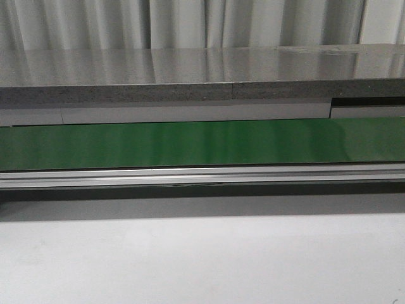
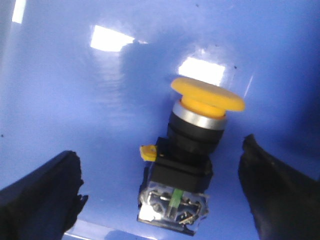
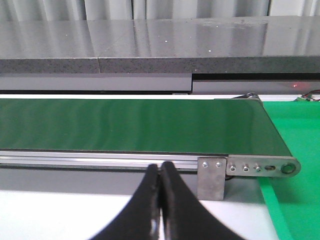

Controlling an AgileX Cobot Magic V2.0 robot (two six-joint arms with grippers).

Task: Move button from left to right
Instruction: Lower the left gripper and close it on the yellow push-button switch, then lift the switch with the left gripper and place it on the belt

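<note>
In the left wrist view the button (image 2: 192,150) lies tilted on a glossy blue surface (image 2: 75,90): round yellow cap, silver ring, black boxy body, clear contact block with a small green mark. My left gripper (image 2: 165,180) is open, its black fingers (image 2: 40,195) wide apart on either side of the button's body, not touching it. My right gripper (image 3: 160,172) is shut and empty, its fingers pressed together above the white table near the conveyor's rail. No gripper and no button show in the front view.
A green conveyor belt (image 1: 202,144) runs across, with an aluminium rail (image 1: 202,176) at its near side and a grey stone ledge (image 1: 190,76) behind. The belt's right end with its roller bracket (image 3: 250,167) borders a green mat (image 3: 295,140). White table (image 1: 202,259) lies in front.
</note>
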